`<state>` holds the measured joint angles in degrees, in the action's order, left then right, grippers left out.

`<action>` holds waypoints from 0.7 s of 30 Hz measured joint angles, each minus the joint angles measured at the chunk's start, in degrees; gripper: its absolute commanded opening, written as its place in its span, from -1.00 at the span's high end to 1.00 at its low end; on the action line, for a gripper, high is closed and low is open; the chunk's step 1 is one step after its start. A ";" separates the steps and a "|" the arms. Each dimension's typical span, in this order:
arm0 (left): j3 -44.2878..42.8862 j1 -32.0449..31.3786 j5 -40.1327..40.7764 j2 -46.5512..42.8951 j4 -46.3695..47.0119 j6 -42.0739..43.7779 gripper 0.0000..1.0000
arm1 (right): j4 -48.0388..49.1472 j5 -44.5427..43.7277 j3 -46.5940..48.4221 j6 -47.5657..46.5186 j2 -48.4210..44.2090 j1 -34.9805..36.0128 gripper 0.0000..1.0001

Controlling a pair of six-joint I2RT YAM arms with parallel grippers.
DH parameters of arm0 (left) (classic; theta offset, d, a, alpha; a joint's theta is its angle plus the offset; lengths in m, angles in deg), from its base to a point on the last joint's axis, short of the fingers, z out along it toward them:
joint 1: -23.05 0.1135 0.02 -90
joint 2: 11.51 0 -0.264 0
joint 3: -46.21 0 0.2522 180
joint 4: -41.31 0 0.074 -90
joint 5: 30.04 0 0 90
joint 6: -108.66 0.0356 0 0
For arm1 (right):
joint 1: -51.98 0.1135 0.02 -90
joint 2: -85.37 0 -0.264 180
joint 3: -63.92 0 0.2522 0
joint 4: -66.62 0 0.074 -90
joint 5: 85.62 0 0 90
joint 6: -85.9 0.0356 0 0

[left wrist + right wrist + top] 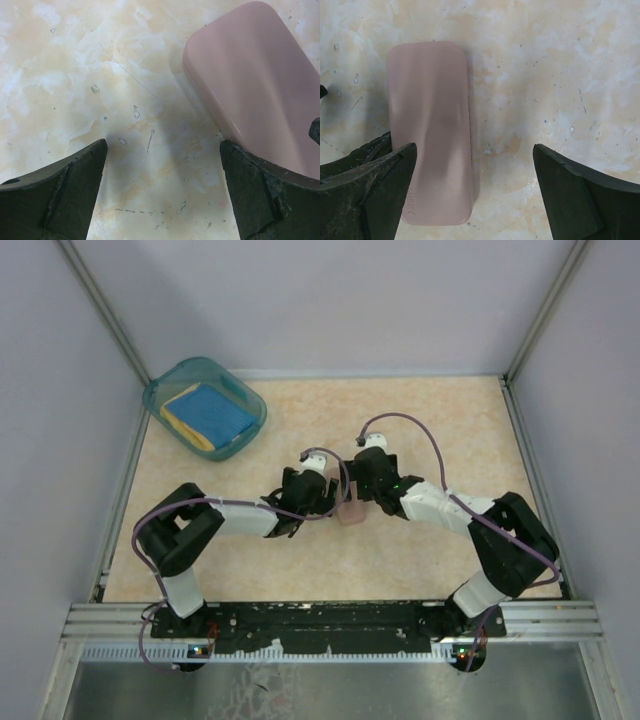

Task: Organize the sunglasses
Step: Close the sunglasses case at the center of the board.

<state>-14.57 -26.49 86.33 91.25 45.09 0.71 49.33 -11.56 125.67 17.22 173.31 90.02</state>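
Sunglasses: not visible in any view, so their place cannot be told. A pink case (352, 510), oblong with rounded corners and shut, lies flat on the marbled bench (420, 420) near its middle, between the two arms' tips. The left pincer (310, 490) stands wide and holds nothing. In its wrist view the left pincer (163, 150) frames bare bench, with the pink case (255, 85) off to the right, its lower edge running behind one finger. The right pincer (370, 480) is also spread wide and holds nothing. In its wrist view the right pincer (475, 150) has the pink case (430, 130) at the left, partly behind one finger; whether they touch cannot be told. A teal tub (245, 395) at the far left corner holds a blue cloth (212, 412).
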 measured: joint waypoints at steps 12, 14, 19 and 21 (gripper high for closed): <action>3.93 -0.24 2.97 -6.36 -6.34 -2.49 -1.00 | -0.76 0.22 -1.42 0.37 -6.56 -1.66 -0.99; 5.68 -0.24 3.54 -8.98 -7.28 -3.19 -1.00 | -0.42 0.50 -2.54 0.46 -8.96 -2.14 -0.99; 11.76 -0.24 4.13 -18.40 -8.85 -5.70 -1.00 | 1.22 3.10 -9.31 1.86 -15.72 -4.70 -0.98; 14.78 -0.24 3.98 -22.84 -9.01 -6.97 -1.00 | 1.42 3.78 -12.92 2.49 -18.60 -5.27 -0.99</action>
<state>0.20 -26.73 90.30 68.41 36.09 -6.26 50.75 -7.78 112.75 19.71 154.71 84.75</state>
